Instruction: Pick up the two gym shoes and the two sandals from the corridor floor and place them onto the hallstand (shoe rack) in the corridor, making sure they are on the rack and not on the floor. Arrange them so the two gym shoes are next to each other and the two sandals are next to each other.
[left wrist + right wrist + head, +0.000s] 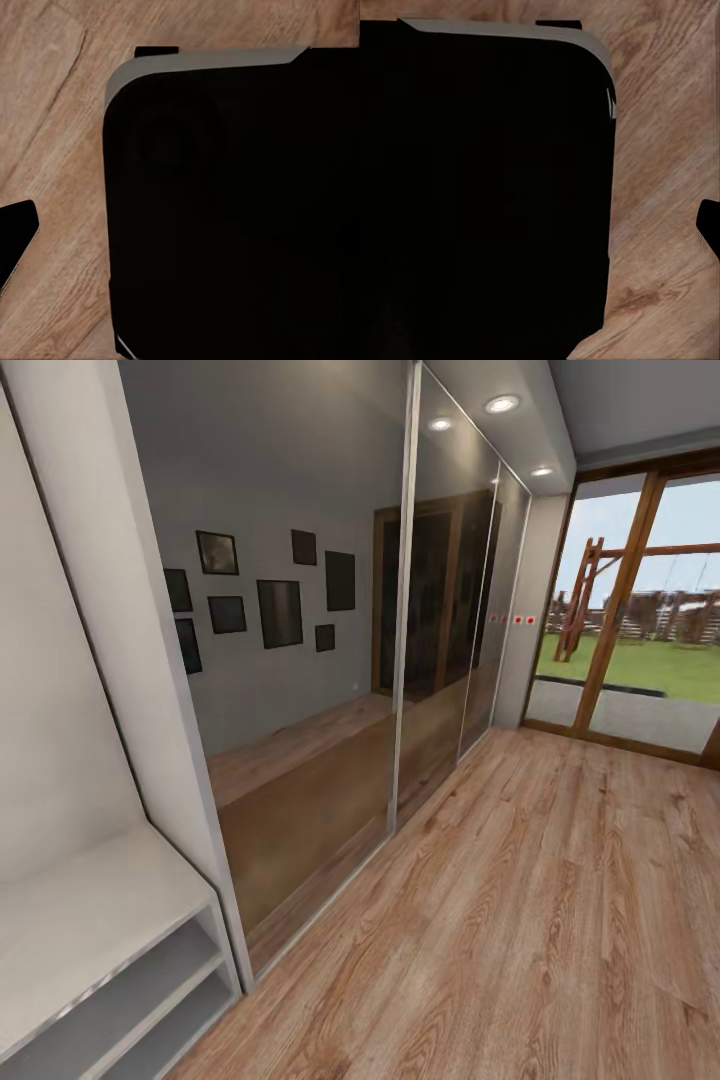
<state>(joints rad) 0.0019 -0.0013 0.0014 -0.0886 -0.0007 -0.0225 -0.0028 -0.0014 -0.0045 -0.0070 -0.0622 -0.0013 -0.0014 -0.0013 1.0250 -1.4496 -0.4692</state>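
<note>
The hallstand [92, 905] stands at the lower left of the head view, a low white unit with a flat top and two open shelf tiers [140, 985] that hold nothing. The corridor floor [530, 920] of brown wood-grain planks stretches ahead and to the right. The gym shoes and the sandals are out of view. Both wrist views look down on the floor [52, 150] [660, 187] past the black body of my own base [232, 210] [480, 195].
Tall mirrored sliding doors [300, 660] run along the left wall beyond the hallstand. A wood-framed glass door [640, 620] to a garden closes the far end. A white wall panel [60, 660] rises above the hallstand top.
</note>
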